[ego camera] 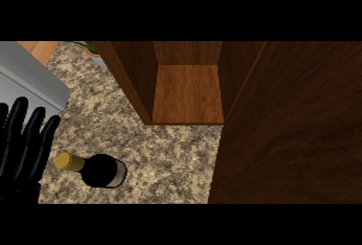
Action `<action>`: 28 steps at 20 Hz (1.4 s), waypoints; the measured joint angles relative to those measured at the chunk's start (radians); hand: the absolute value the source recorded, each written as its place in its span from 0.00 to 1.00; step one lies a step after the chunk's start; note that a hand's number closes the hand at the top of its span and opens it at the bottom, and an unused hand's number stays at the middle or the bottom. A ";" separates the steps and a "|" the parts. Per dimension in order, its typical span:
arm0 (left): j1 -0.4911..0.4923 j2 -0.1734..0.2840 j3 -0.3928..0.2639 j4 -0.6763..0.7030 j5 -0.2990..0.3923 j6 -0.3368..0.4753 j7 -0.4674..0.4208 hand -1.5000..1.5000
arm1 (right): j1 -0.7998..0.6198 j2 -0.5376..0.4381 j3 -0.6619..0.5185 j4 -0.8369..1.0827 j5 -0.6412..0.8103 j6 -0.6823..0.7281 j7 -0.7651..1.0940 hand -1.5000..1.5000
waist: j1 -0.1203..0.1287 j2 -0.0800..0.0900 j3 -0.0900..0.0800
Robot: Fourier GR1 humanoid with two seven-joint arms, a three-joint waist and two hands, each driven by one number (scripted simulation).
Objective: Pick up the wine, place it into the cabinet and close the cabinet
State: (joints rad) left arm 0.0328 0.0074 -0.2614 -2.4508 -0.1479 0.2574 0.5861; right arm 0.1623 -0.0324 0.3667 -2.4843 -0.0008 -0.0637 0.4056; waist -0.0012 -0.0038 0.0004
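Wine bottle (99, 169) stands upright, ungrasped, on the speckled desk (170, 153) before the open cabinet (187, 91), left hand (25, 143) resting open-fingered beside it (right hand unseen).

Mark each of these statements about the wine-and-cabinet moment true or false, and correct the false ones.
1. The wine bottle stands on the granite counter, outside the cabinet. True.
2. The cabinet is closed. False: its door is swung open and the wooden shelf inside shows.
3. The left hand holds the bottle. False: it is at the view's left edge, fingers straight, beside the bottle and not curled round it.
4. The shelf holds nothing visible. True.
5. The right hand is on the cabinet door. False: no right hand shows in the view.
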 measured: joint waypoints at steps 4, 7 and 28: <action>-0.045 0.015 -0.003 0.002 -0.013 0.030 0.065 0.00 | -0.045 0.000 0.035 -0.007 0.011 -0.040 0.061 0.00 | -0.001 -0.001 0.000; -0.056 0.035 0.016 0.004 -0.015 0.042 0.091 0.00 | -0.055 -0.008 0.052 -0.012 0.018 -0.067 0.083 0.00 | -0.002 -0.002 -0.001; 0.095 0.060 0.071 0.099 0.013 0.049 -0.117 0.00 | -0.163 -0.091 0.146 -0.021 0.069 -0.223 0.179 0.00 | -0.006 -0.002 -0.002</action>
State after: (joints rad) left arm 0.1277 0.0674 -0.1905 -2.3516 -0.1345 0.3068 0.4696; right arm -0.0010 -0.1234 0.5128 -2.5050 0.0677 -0.2872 0.5848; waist -0.0076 -0.0053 -0.0020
